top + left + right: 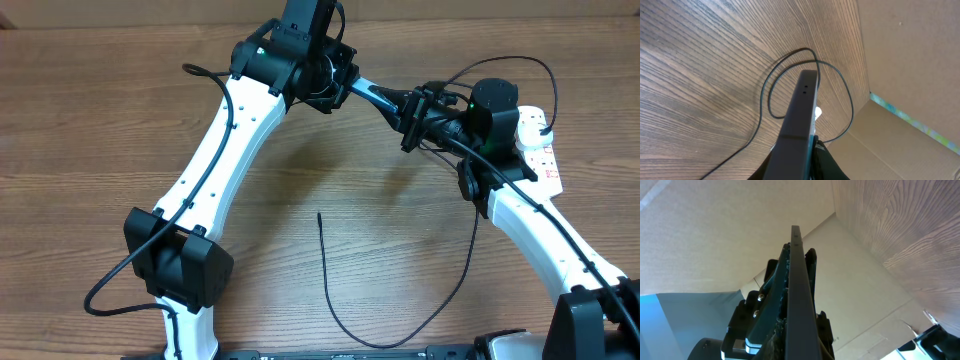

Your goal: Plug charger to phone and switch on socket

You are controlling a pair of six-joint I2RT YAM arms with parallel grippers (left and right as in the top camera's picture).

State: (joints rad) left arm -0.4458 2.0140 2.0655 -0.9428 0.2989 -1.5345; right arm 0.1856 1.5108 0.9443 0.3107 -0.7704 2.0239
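phone (383, 96) aloft, far centre; left end effector (350, 85) and right end effector (412, 110) both clamped on it. charger (323, 262) tip loose on desk (100, 120) (near centre). release one only, keeping port reachable.

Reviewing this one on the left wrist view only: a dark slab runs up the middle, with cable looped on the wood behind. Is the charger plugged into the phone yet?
Observer: No. Overhead, the charger tip lies loose on the table, apart from the phone.
Operator: What holds the phone?
Observer: Both: the right end effector grips the end opposite the left end effector.
Operator: And the socket?
Observer: The socket is at the table's far right, partly under the right arm.
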